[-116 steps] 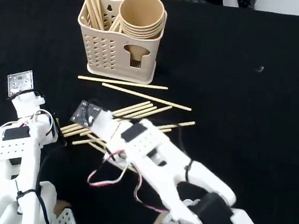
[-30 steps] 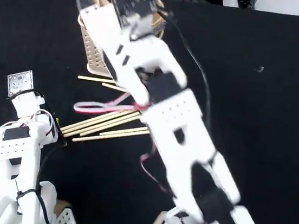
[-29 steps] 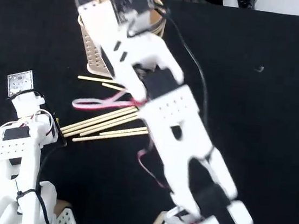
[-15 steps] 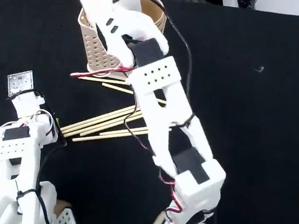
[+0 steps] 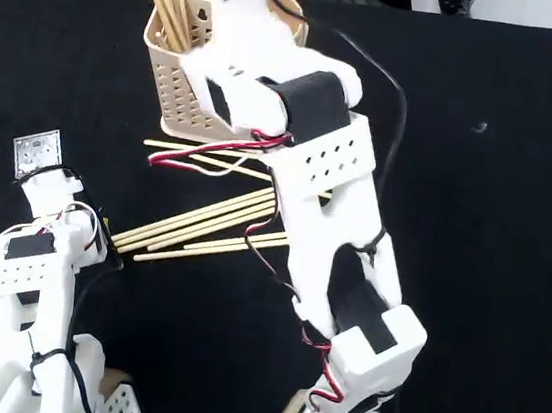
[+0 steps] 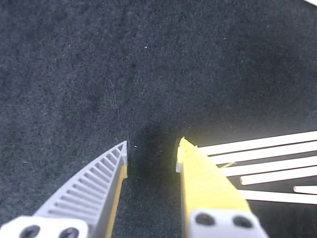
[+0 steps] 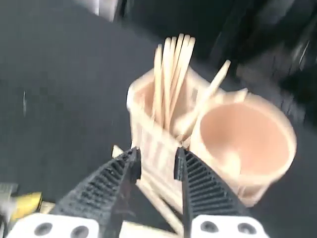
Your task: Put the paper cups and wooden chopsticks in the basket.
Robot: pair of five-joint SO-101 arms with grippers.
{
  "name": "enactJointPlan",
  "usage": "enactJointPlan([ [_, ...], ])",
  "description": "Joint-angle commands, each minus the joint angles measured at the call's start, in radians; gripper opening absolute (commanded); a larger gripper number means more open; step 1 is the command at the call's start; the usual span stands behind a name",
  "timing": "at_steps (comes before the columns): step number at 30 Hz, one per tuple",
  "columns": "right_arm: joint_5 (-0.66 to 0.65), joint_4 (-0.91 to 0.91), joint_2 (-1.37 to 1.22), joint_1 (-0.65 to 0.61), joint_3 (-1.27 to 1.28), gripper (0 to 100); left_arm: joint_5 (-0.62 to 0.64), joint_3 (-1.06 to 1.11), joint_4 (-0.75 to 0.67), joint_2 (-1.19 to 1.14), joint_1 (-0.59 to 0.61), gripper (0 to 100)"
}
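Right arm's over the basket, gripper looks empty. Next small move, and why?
Probably bring the right gripper down toward the loose wooden chopsticks on the black table. It is open with nothing between its fingers, the beige perforated basket already holds the stacked paper cups, and several chopsticks lie outside it.

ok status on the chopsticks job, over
Left gripper open, empty, low on table. Right gripper open, empty, at basket. Paper cups in; loose chopsticks on table, partly under right arm.

A beige perforated plastic basket (image 5: 177, 89) holds upright wooden chopsticks (image 5: 169, 7) and nested tan paper cups (image 7: 242, 144). Several loose chopsticks (image 5: 193, 225) lie fanned on the black worktop (image 5: 473, 241) before it.
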State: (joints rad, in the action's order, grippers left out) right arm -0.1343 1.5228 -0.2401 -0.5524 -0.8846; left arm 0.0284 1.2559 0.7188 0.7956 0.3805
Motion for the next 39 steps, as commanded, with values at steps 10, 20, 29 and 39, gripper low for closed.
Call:
enactJointPlan([
  [10, -0.077, 0.193, 0.131, -0.041, 0.344, 11.7, 0.0, -0.005, -0.014, 0.021, 0.002, 17],
  [20, -0.138, -0.505, 0.509, -0.041, 1.423, 11.7, 0.002, -0.005, -0.014, 0.025, 0.002, 17],
  [29, -0.362, -0.608, 0.555, -0.041, 1.635, 23.7, 0.003, -0.005, -0.014, 0.025, 0.002, 17],
  [39, -0.658, -0.525, 0.341, -0.075, 1.55, 24.0, 0.002, -0.005, -0.014, 0.025, 0.002, 17],
])
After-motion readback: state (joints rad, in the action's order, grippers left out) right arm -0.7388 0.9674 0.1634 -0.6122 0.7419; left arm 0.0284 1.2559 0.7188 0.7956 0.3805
